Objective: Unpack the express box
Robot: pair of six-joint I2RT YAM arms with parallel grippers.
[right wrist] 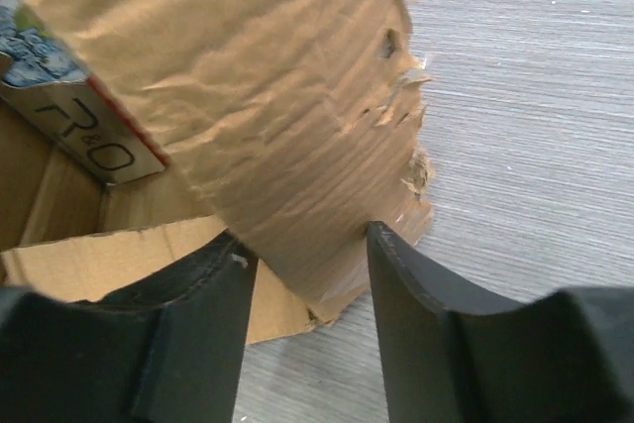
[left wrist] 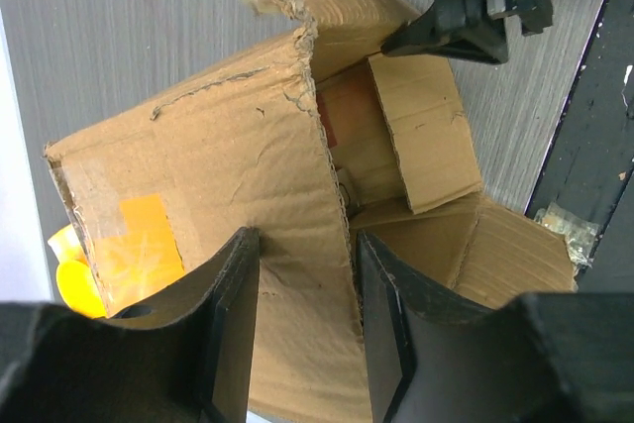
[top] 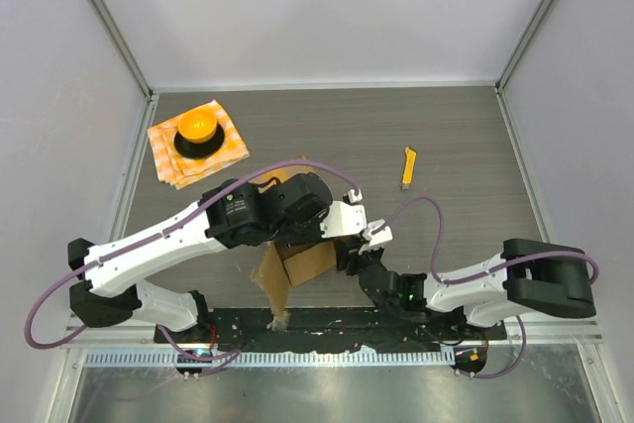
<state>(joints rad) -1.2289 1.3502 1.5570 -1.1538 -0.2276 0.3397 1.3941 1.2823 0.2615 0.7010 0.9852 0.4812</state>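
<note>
The express box (top: 297,266), brown cardboard with torn flaps, stands open near the table's front edge, partly under my left arm. My left gripper (left wrist: 305,240) is open right over one raised flap (left wrist: 238,146); one finger lies over the flap's face, the other just past its corrugated edge. My right gripper (right wrist: 307,245) is open too, with a torn flap (right wrist: 287,126) reaching down between its fingers. In the top view the two grippers, left (top: 362,225) and right (top: 352,257), meet at the box's right side. Inside the box lies a printed packet (right wrist: 84,141) with a red edge.
An orange checkered cloth (top: 230,151) with a round orange object (top: 197,129) lies at the back left. A yellow utility knife (top: 408,167) lies at the back right. The black base rail (top: 327,322) runs just in front of the box.
</note>
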